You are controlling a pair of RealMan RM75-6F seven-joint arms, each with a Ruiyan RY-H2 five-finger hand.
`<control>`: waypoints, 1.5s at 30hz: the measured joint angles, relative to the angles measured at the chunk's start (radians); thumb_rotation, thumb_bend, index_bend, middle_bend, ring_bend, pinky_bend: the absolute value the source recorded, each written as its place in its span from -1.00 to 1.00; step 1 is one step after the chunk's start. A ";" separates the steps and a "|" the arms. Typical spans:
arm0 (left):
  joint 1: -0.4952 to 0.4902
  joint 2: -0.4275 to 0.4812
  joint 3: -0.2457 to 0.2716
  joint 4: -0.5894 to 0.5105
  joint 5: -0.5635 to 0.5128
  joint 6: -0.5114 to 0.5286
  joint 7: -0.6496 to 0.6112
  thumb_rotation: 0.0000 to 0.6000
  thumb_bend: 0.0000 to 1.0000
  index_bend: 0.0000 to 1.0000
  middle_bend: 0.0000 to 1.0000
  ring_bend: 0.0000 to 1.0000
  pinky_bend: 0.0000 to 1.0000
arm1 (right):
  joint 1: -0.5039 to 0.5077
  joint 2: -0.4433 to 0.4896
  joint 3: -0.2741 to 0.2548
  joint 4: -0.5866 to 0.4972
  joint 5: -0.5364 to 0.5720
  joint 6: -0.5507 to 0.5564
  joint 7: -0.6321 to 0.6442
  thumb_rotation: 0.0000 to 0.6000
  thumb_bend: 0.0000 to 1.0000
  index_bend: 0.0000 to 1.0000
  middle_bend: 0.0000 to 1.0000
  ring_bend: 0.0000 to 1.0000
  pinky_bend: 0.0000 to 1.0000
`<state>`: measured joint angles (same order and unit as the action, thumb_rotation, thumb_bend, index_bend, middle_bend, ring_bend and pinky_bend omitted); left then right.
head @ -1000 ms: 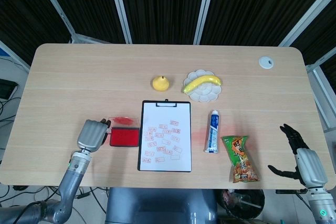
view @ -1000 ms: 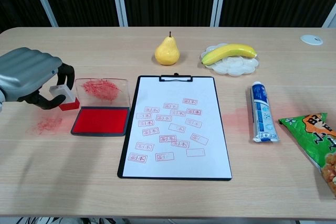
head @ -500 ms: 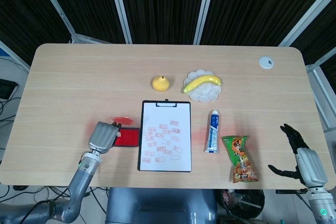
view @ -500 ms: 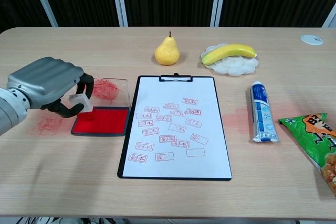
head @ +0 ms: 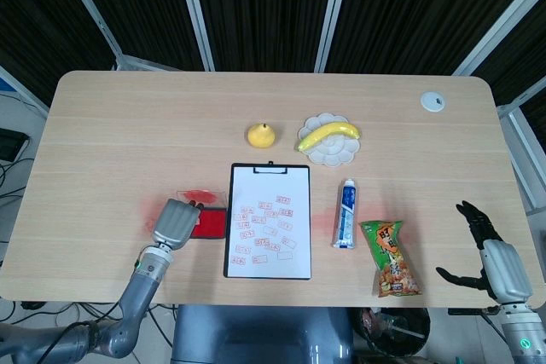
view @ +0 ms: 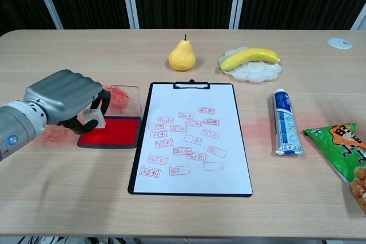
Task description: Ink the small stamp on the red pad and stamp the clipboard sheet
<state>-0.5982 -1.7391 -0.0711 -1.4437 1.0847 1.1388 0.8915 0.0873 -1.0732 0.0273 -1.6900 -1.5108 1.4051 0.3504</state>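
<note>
Left robot hand (view: 63, 96) is grasping the small stamp (view: 94, 116), holding it over the left part of the red pad (view: 114, 132), apparently touching or just above the ink. Right robot hand (head: 486, 249) is idling at the tabletop (view: 297, 198) edge, fingers spread, holding nothing. Clipboard sheet (view: 189, 141) is lying just right of the pad, already carrying many red imprints.

Risks: tilted stamp is likely inking unevenly; a new imprint may overlap existing ones; dragging could smear.

Writing: imprint characters read "副本"; toothpaste tube (view: 284, 121) and snack bag (view: 346, 152) labels illegible.
</note>
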 measured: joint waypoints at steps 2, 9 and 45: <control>-0.002 -0.004 -0.001 0.003 -0.004 0.000 0.005 1.00 0.17 0.56 0.68 0.88 1.00 | 0.000 0.000 0.000 -0.001 0.001 0.000 0.000 1.00 -0.73 -0.82 -1.00 -1.00 -0.56; -0.009 -0.008 -0.005 0.008 -0.014 0.001 0.012 1.00 0.17 0.56 0.68 0.88 1.00 | 0.000 0.000 0.003 -0.001 0.005 -0.003 0.002 1.00 -0.73 -0.82 -1.00 -1.00 -0.56; -0.045 -0.048 -0.004 0.038 -0.022 0.022 0.074 1.00 0.17 0.56 0.68 0.88 1.00 | 0.001 0.002 0.006 0.000 0.010 -0.009 0.011 1.00 -0.73 -0.82 -1.00 -1.00 -0.56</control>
<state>-0.6428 -1.7870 -0.0747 -1.4058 1.0630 1.1606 0.9658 0.0884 -1.0712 0.0328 -1.6901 -1.5006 1.3960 0.3618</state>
